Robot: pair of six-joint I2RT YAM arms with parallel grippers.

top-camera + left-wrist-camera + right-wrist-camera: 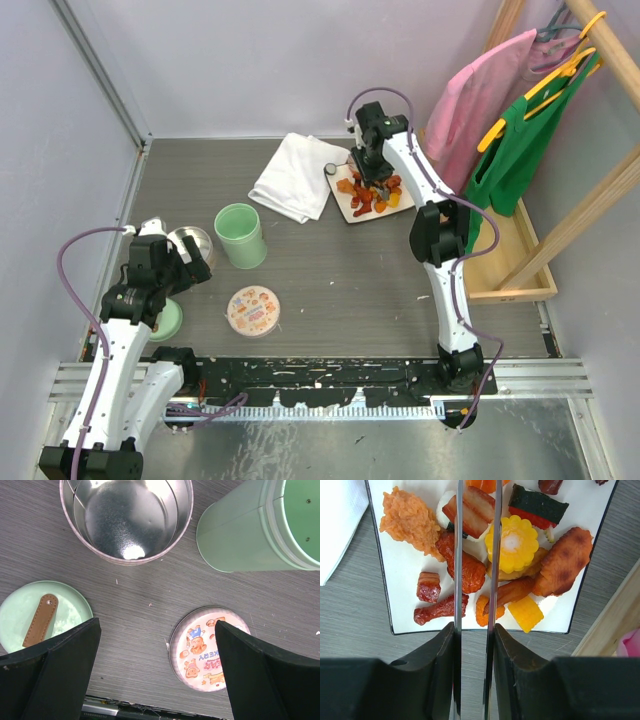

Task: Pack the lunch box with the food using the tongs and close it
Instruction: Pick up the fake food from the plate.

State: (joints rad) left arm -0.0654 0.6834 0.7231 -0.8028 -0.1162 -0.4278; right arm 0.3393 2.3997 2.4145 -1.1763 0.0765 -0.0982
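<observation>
Plainly, the food [468,572] lies heaped on a white square plate [402,587] at about one o'clock on the table. The tongs [494,555] straddle a reddish-brown meat piece in the heap. The right gripper [474,630] is clamped on the tongs, their arms drawn narrow. The left gripper [157,625] gapes wide, holding nothing, at eight o'clock beside the mint-green lunch box [235,535]. A glossy piece could squirt from the thin arms, or its neighbours could be nudged off the plate.
</observation>
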